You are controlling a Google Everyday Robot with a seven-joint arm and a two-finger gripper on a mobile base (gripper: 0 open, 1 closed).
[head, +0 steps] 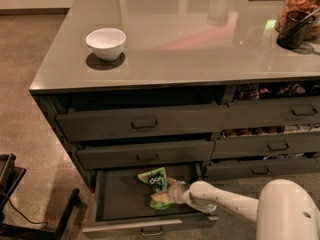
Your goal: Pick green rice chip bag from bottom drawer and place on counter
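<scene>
The green rice chip bag (155, 186) lies crumpled inside the open bottom drawer (117, 200), toward its right side. My white arm reaches in from the lower right, and the gripper (169, 194) is at the bag's right edge, touching or overlapping it. The gripper's tip is in view. The glossy grey counter (190, 39) spreads above the drawers.
A white bowl (106, 43) sits on the counter's left. A jar of snacks (299, 10) and a dark cup (293, 30) stand at the far right. Other drawers (145, 123) sit above the open one. Narrower drawers with snack packets (272, 134) are at right. Dark frame (30, 214) on the floor at left.
</scene>
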